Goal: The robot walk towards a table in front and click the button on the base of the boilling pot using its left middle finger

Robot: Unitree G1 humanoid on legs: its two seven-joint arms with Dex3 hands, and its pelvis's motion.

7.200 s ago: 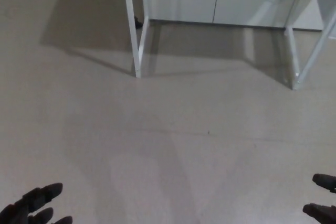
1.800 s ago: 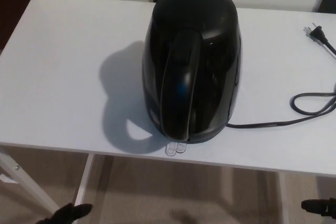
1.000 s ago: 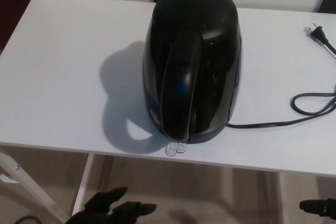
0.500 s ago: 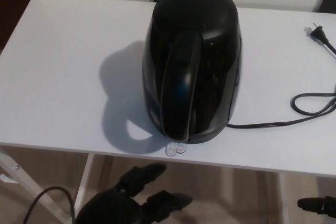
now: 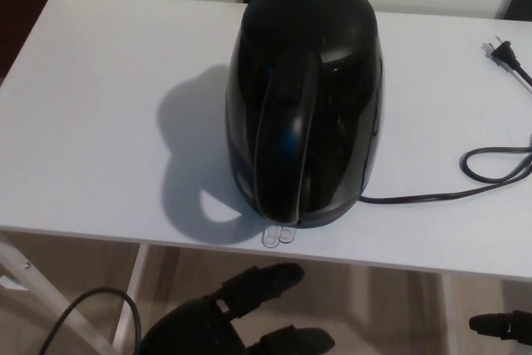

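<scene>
Black boiling pot (image 5: pixel 303 97) stands near the surface's (image 5: pixel 91 122) front edge; clear button (image 5: pixel 278 236) protrudes at its base. Left robot hand (image 5: pixel 229 318) below edge, fingers spread, empty. Switch looks light, pot rigid: press, don't grip.
</scene>
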